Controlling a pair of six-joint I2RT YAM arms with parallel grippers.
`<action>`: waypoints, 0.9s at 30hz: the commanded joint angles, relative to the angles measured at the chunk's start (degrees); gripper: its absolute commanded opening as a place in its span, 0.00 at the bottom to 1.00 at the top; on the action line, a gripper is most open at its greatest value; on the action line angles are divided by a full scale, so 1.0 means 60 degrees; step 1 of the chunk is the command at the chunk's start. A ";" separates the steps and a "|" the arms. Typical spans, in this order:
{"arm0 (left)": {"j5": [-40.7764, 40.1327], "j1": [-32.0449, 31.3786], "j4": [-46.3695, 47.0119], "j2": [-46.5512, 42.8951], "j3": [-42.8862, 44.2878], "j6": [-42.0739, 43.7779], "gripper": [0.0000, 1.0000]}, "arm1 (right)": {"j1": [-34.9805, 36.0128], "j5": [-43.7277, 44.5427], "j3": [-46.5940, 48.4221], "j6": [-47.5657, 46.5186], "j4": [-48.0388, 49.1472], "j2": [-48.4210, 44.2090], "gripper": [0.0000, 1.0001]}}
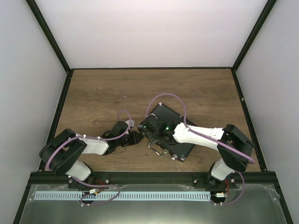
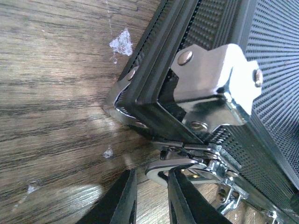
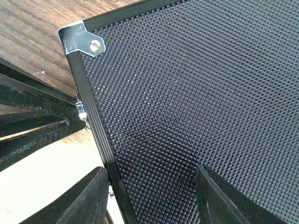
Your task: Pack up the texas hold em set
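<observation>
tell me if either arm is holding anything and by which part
Nothing clearly held. The left gripper sits at the silver latch of the black case, grip uncertain; the right gripper is open over the lid.

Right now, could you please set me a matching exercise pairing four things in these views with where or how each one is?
Things:
1. case
2. left gripper
3. right gripper
4. white scuff

Places or states:
A. over the case's top, half open
B. on the table, beside the case's corner
C. lid down, lying flat
D. at the silver latch

Pairs: 1-C, 2-D, 3-A, 4-B.
</observation>
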 commanded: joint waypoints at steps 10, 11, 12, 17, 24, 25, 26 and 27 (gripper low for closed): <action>-0.0504 -0.0051 0.0442 0.0499 0.0084 -0.0110 0.15 | 0.0317 -0.1639 -0.0627 0.0598 0.0037 0.1113 0.51; -0.0579 -0.0048 0.0495 0.0527 0.0079 -0.0124 0.14 | 0.0321 -0.1672 -0.0629 0.0634 0.0064 0.1127 0.51; -0.0616 -0.0050 0.0546 0.0580 0.0077 -0.0146 0.13 | 0.0321 -0.1709 -0.0629 0.0677 0.0089 0.1137 0.51; -0.0616 -0.0048 0.0810 0.0894 0.0108 -0.0186 0.12 | 0.0336 -0.1808 -0.0643 0.0858 0.0210 0.1186 0.51; -0.0741 -0.0056 0.1097 0.1200 0.0112 -0.0290 0.11 | 0.0350 -0.1940 -0.0742 0.1081 0.0378 0.1230 0.51; -0.0833 -0.0045 0.1128 0.1204 0.0090 -0.0337 0.12 | 0.0350 -0.1942 -0.0753 0.1141 0.0388 0.1245 0.51; -0.0930 -0.0046 0.1160 0.1160 0.0049 -0.0385 0.11 | 0.0350 -0.1929 -0.0760 0.1202 0.0390 0.1246 0.51; -0.1085 -0.0038 0.1143 0.1085 -0.0006 -0.0442 0.12 | 0.0350 -0.1928 -0.0761 0.1261 0.0390 0.1227 0.51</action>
